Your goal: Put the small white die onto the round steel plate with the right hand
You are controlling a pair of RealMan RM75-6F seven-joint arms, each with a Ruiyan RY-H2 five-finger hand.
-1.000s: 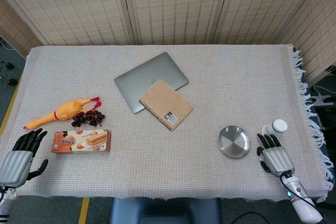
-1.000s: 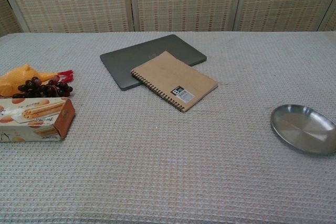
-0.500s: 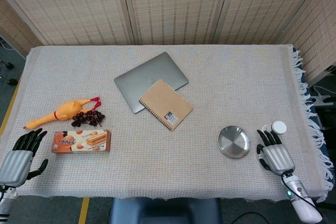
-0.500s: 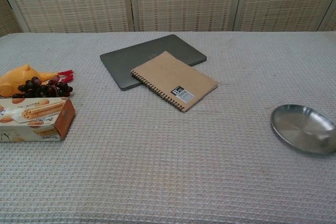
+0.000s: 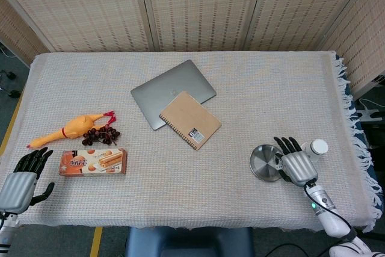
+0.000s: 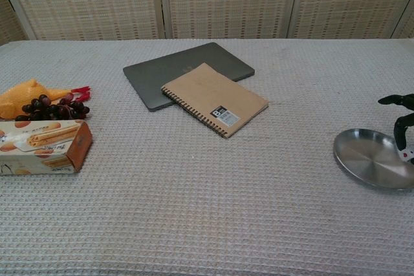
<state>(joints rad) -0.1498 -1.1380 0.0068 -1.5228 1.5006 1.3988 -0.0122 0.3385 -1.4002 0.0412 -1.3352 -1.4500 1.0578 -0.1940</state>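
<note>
Since a second ago the right robot hand (image 5: 295, 164) has slid from beside the bottle (image 5: 317, 147) to the plate's (image 5: 263, 164) 3 o'clock rim, seemingly pinching the die (image 6: 407, 154). Carry on toward centre, lower, then release gently so the die cannot bounce out.

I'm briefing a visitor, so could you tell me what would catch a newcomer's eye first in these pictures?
Probably the right hand over the right edge of the round steel plate, at the table's near right. Next, the yellow rubber chicken with dark grapes far left, and the brown notebook lying on the grey laptop mid-table.
</note>
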